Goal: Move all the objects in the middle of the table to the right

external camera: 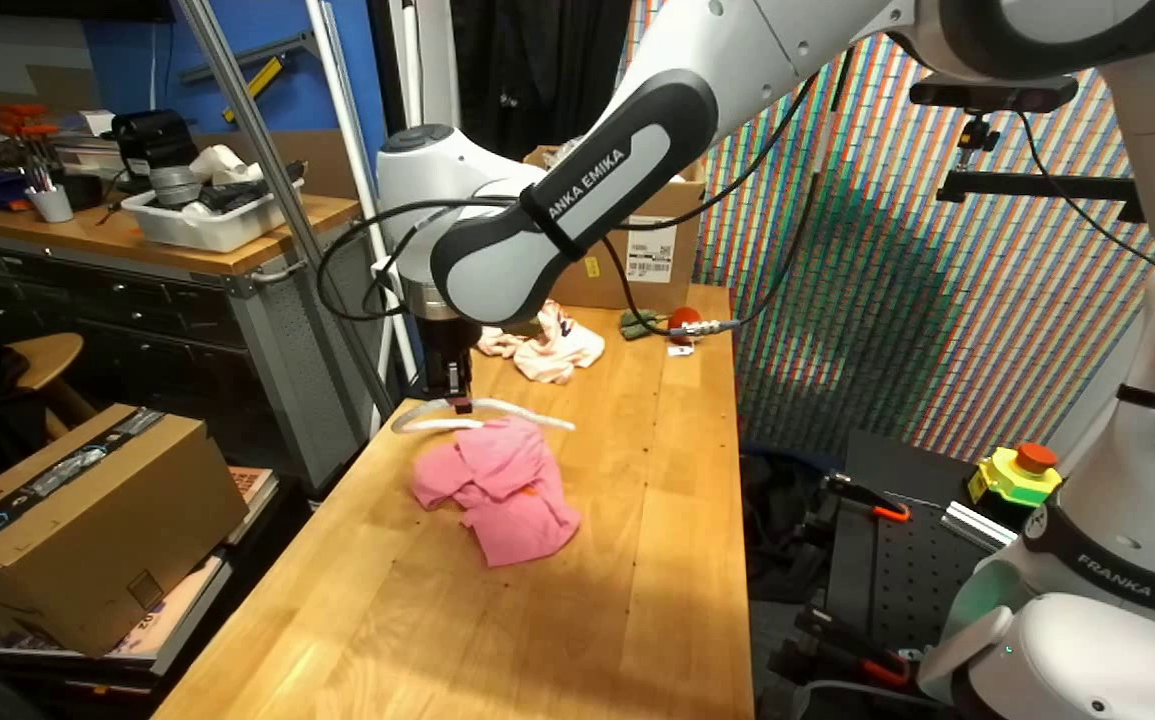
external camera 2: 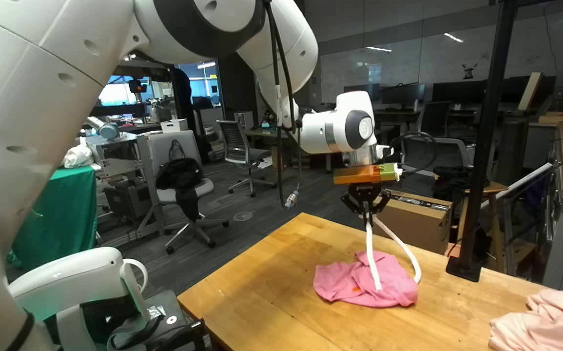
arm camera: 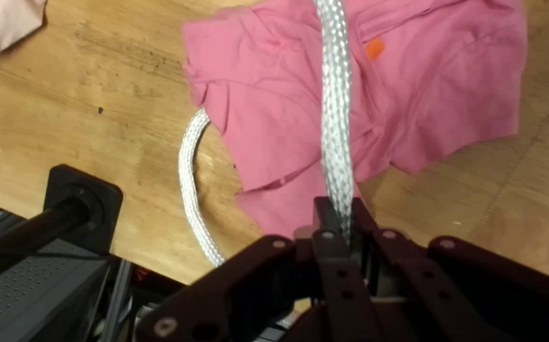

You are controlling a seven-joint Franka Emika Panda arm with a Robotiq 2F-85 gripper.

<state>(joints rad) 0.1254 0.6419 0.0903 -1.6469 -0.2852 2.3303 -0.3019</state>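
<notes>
White braided rope (arm camera: 336, 95) is clamped in the closed hand (external camera 2: 367, 222) and held up over the pink cloth (external camera 2: 344, 285). One length passes above that cloth; another loops out past its edge, and whether it runs beneath cannot be told. The pink cloth lies crumpled on the worktop (external camera: 637, 560). Carrying the rope seems the step in hand, the pink cloth probably coming after. Next the rope likely needs lifting clear without dragging the pink cloth, then taking toward the side of it where the peach cloth (external camera: 559, 350) lies, well apart. The hand points straight down near the pink cloth's edge, the arm (external camera: 637, 165) stretched out to reach above it.
</notes>
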